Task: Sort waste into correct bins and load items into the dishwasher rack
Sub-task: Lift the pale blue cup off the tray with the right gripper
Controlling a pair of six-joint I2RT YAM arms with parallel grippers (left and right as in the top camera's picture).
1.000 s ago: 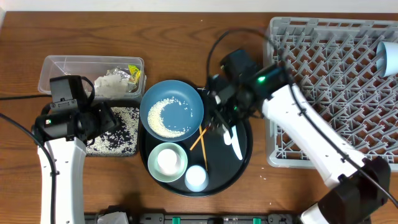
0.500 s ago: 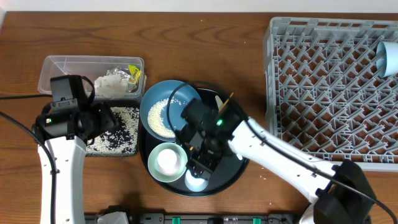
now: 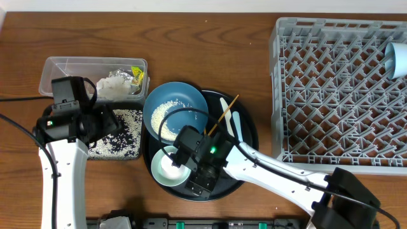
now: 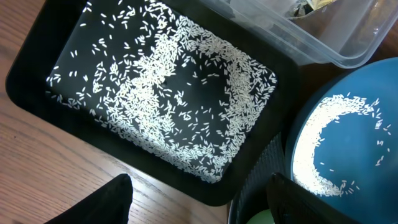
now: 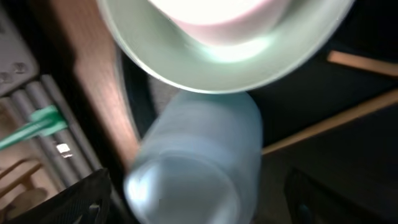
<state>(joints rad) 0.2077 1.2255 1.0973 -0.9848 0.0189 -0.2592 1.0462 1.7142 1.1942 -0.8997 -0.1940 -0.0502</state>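
Note:
My right gripper [image 3: 202,181] [image 5: 199,190] is open at the front of the round black tray, one finger on each side of the small whitish cup [image 5: 199,155]. The pale-green bowl [image 3: 166,170] [image 5: 155,62] just beside the cup holds a small white dish [image 3: 170,165]. The blue bowl [image 3: 177,109] [image 4: 348,143] holds loose rice. Chopsticks [image 3: 222,113] [image 5: 329,118] and the white spoon [image 3: 231,124] lie on the round tray. My left gripper [image 3: 105,124] [image 4: 199,196] is open over the black rectangular tray [image 3: 121,135] [image 4: 37,68] strewn with rice. The clear tub [image 3: 63,67] [image 4: 323,43] holds tissue [image 3: 114,86] and the wrapper [image 3: 137,74].
The grey rack [image 3: 343,89] fills the right side, with a whitish cup [image 3: 398,58] at its far right edge. The round black tray [image 3: 251,146] sits between the rack and the bins. My right arm stretches across the table's front right.
My right arm has swung from the tray's right side, near the rack, down and left to the cup at the tray's front. The left arm has not moved.

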